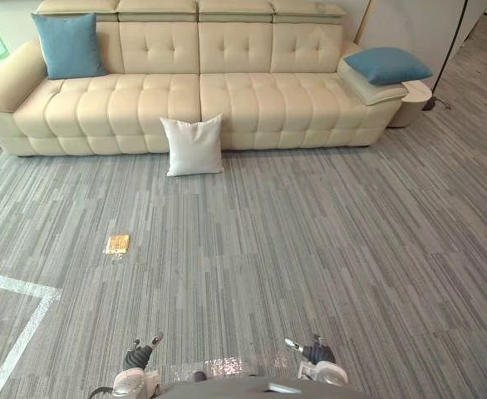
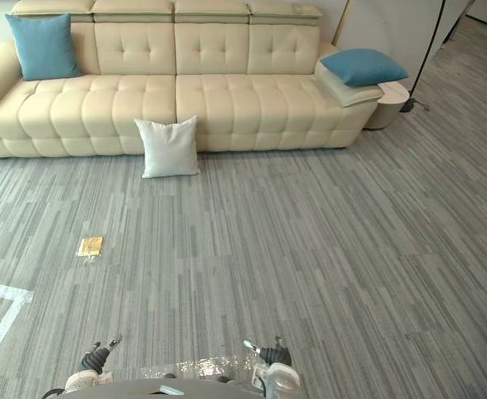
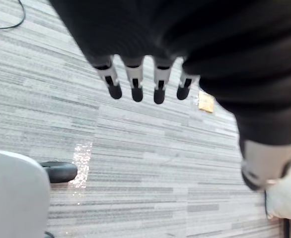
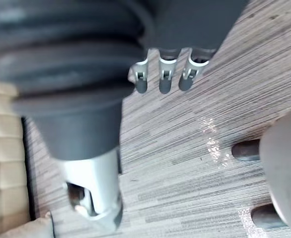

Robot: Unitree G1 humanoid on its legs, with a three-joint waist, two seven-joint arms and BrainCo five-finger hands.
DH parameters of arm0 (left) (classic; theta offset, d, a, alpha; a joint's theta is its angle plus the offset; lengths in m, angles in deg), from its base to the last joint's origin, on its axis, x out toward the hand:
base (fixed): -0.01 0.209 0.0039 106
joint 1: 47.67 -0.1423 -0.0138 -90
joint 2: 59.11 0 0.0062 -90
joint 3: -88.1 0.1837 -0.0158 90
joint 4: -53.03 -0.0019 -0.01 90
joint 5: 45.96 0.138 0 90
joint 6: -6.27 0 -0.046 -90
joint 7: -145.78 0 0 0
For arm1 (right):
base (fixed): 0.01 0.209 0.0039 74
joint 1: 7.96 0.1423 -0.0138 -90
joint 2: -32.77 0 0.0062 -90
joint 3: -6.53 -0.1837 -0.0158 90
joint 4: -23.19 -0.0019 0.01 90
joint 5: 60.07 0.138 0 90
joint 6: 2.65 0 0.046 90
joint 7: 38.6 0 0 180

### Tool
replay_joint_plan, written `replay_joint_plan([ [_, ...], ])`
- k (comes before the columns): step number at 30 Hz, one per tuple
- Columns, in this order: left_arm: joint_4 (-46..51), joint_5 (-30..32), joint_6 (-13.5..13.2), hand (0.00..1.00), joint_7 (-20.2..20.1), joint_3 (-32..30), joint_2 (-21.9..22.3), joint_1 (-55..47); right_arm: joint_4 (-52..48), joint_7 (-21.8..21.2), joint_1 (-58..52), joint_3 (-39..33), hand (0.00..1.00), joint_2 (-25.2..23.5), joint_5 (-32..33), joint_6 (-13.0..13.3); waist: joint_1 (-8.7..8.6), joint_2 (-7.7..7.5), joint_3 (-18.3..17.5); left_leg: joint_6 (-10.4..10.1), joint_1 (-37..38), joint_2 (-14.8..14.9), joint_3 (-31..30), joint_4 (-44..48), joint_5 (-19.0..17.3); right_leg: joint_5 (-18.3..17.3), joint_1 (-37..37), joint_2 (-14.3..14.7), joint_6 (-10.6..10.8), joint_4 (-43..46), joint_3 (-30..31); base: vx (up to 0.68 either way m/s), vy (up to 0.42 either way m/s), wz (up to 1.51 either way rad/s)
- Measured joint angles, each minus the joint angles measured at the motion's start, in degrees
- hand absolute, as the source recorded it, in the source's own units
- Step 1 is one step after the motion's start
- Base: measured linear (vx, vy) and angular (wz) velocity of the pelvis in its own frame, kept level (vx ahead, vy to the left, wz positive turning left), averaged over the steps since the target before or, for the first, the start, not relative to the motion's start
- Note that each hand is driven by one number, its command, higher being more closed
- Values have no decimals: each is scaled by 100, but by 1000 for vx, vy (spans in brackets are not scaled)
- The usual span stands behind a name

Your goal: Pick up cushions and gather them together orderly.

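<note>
White cushion (image 1: 194,145) far ahead of left robot hand (image 1: 138,357) and right robot hand (image 1: 318,353), both slack-fingered.

The cream button-tufted sofa (image 1: 227,100) bears a teal left-end cushion (image 1: 67,45) and a teal right-arm cushion (image 1: 386,64); the floor cushion (image 1: 194,145) is white, the carpet (image 1: 310,249) grey-streaked.

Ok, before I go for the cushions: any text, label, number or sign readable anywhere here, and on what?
No text can be read.
Small golden packet on the floor: any print is too small to tell.
Sofa, white cushion on the floor before it, blue cushion at its left end, blue cushion at its right end: no lettering visible.
White tape on the floor: plain lines, no characters.
</note>
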Motion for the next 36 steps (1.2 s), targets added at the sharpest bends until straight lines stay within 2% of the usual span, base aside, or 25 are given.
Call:
replay_joint_plan([
  [3, -105, 94, 4, 0, -70, -41, 2, 77, 201, -1, 58, -177, 0, 30, 33, -81, 6, -8, 36, 0, 37, -1, -22, -1, 0, -1, 47, -2, 1, -2, -38, -34, -22, 5],
  [4, -108, 94, 2, 0, -74, -91, 14, 83, 233, -2, 82, -191, 0, 32, 34, -88, 5, 63, 110, -24, 76, -6, -39, -2, -21, -20, 94, -7, 17, -2, -64, -32, -19, 7],
  [13, -212, 282, 2, 0, -90, -254, 57, 156, 572, -18, 240, -571, 0, 21, 12, -199, 28, 39, 134, -21, 77, -12, -40, -3, -34, -30, 101, -12, 22, -1, -79, -4, -2, 1],
  [36, -338, 449, 3, 0, -206, -239, 39, 287, 848, -36, 408, -823, 0, 43, -52, -205, 58, 57, 214, -18, 75, -20, -75, -3, -43, -65, 118, -13, 19, -2, -124, 0, 0, 0],
])
